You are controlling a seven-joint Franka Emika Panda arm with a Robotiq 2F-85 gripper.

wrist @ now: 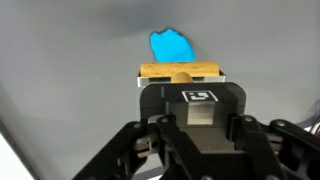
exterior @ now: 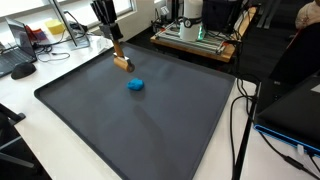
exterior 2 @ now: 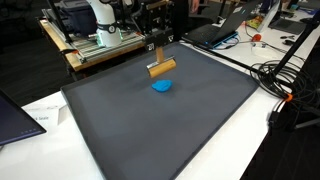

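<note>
Wooden and tan, a small roller is what I am pinching: my fingers (exterior: 109, 28) are holding the black block on top of its handle, with the wooden roller (exterior: 122, 63) hanging well below them. In the wrist view the wooden roller (wrist: 180, 72) is sitting crosswise at 12 o'clock from my housing, below where my fingers (wrist: 180, 82) are ending. In both exterior views I am hanging over the far part of a dark grey mat (exterior: 150, 130), and the roller is sitting at 6 o'clock from my fingers (exterior 2: 158, 56), well above the mat's surface. It is hanging clear of the mat, not touching it.

Lower than the roller, a blue lump (exterior: 136, 85) is lying on the mat, apart from it. It is showing at 5 o'clock from the roller in an exterior view, at 6 o'clock from the roller (exterior 2: 162, 68) as the blue lump (exterior 2: 161, 86) appears from the opposite side, and at 12 o'clock, leaning toward 11, in the wrist view (wrist: 172, 46).

My own housing is covering most of my fingertips in the wrist view, so the contact faces are staying out of sight there. The roller is hiding the near edge of the blue lump, and its material is too blurred to name. The mat (exterior 2: 150, 130) is running out of frame at the bottom, with pale worktop (exterior: 50, 140) showing past its edge.
</note>
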